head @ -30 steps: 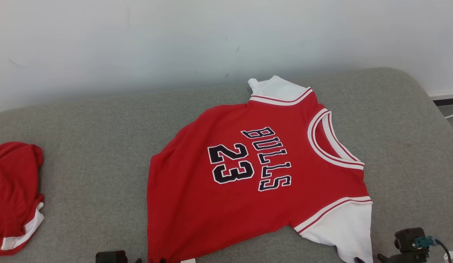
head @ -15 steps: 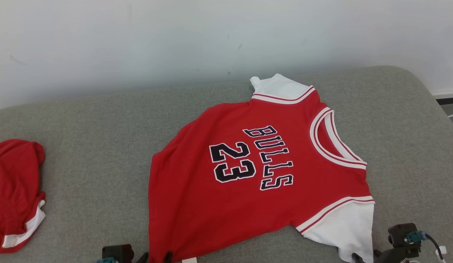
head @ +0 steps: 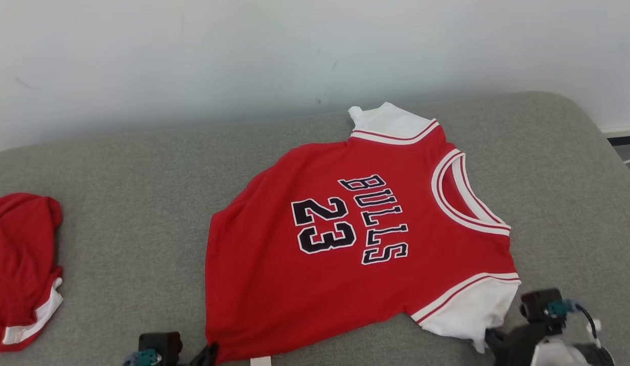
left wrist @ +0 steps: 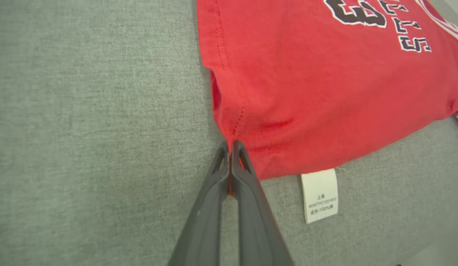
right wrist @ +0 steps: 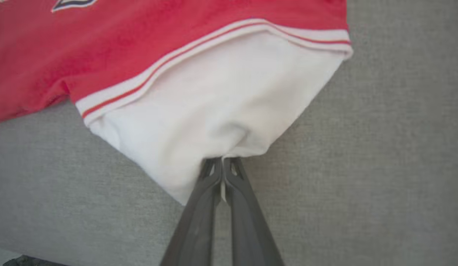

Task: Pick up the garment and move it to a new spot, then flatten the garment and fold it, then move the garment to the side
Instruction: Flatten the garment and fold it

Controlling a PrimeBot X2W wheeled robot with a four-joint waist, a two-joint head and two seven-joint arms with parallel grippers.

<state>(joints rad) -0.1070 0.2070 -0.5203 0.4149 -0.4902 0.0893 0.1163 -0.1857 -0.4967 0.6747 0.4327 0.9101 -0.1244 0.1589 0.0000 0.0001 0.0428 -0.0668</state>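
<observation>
A red jersey [head: 345, 284] with white sleeves and black BULLS 23 lettering is spread print up, nearly flat, on the grey cushion [head: 117, 203], neck opening turned right; its nearest sleeve is bunched.

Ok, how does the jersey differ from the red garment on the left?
The jersey lies spread out, lettering up; the red garment is bunched up. The jersey has white sleeves and black print; the red garment shows a white band. The left gripper and right gripper are shut on the jersey; the red garment lies untouched. Both are red, on the grey cushion.
</observation>
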